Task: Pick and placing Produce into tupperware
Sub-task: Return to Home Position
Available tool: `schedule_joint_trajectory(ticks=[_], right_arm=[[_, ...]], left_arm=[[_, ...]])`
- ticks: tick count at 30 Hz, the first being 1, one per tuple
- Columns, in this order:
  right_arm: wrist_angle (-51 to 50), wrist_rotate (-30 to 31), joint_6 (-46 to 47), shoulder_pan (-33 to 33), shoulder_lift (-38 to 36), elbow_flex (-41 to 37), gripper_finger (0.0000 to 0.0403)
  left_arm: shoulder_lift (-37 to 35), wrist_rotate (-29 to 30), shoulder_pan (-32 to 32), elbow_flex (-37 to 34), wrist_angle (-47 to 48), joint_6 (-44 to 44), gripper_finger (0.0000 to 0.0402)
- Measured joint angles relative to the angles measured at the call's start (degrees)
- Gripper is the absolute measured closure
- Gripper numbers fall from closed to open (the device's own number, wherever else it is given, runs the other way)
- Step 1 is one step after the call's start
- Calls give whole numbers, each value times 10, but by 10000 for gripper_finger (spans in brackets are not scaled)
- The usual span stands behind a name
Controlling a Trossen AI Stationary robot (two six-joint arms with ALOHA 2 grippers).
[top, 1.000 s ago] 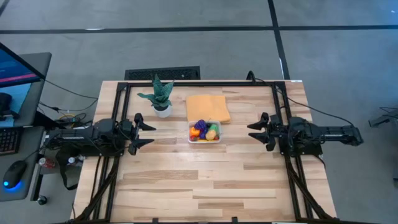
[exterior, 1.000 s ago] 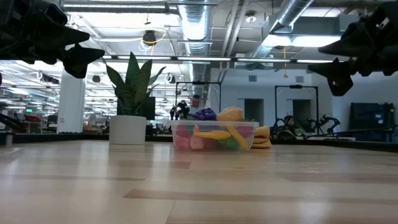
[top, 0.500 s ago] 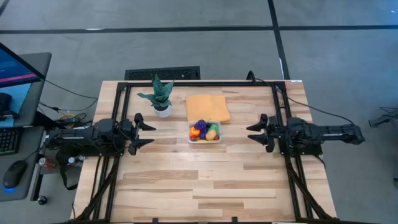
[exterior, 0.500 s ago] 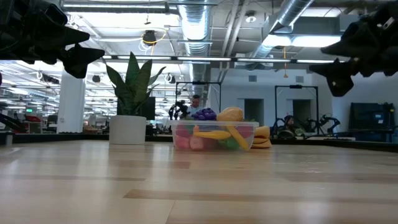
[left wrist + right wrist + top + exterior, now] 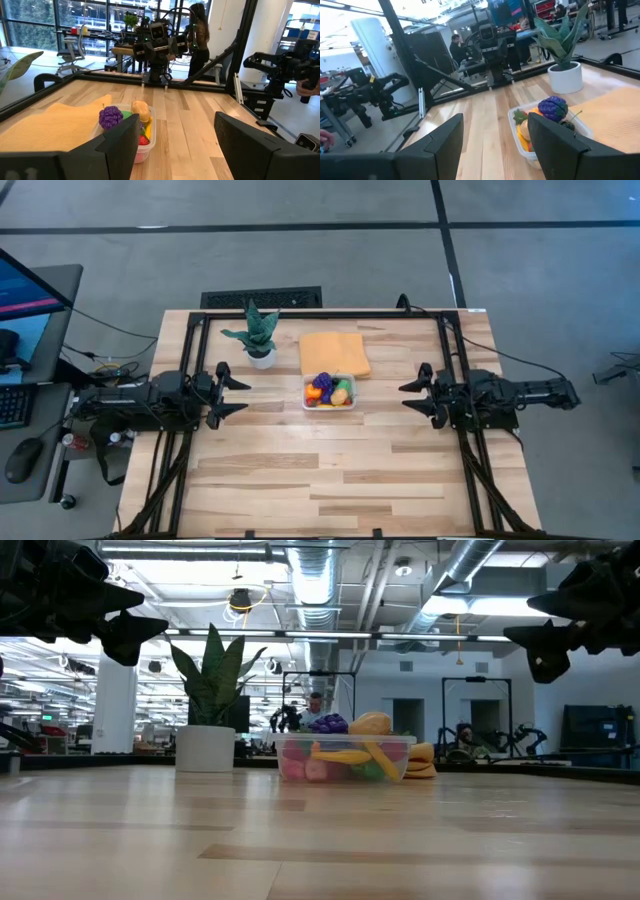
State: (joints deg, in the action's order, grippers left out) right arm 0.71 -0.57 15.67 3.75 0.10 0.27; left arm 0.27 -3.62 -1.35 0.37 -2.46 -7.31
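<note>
Jaws on the left gripper [image 5: 246,396] and right gripper [image 5: 403,396] stand wide apart, empty. From above, they flank the tupperware [image 5: 306,394], well apart from it. The produce [image 5: 325,387] sits inside. In the low view both hang above the table [image 5: 300,830]. In the wrist views nothing sits between the fingers [image 5: 120,145].

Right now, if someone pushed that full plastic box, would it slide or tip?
The tupperware would probably slide, not tip: it sits low and wide on the smooth table. The produce heaped above its rim might tumble out. Thin clear plastic suggests it is light.
</note>
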Motion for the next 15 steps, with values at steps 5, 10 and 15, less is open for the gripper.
schedule_joint_trajectory(ticks=[5,10,15], right_arm=[[0,2,-3,0,0,0,188],[0,4,-7,0,3,0,188],[-1,4,-16,0,13,0,188]], left_arm=[[0,0,0,0,0,0,155],[0,0,0,0,0,0,155],[0,0,0,0,0,0,155]])
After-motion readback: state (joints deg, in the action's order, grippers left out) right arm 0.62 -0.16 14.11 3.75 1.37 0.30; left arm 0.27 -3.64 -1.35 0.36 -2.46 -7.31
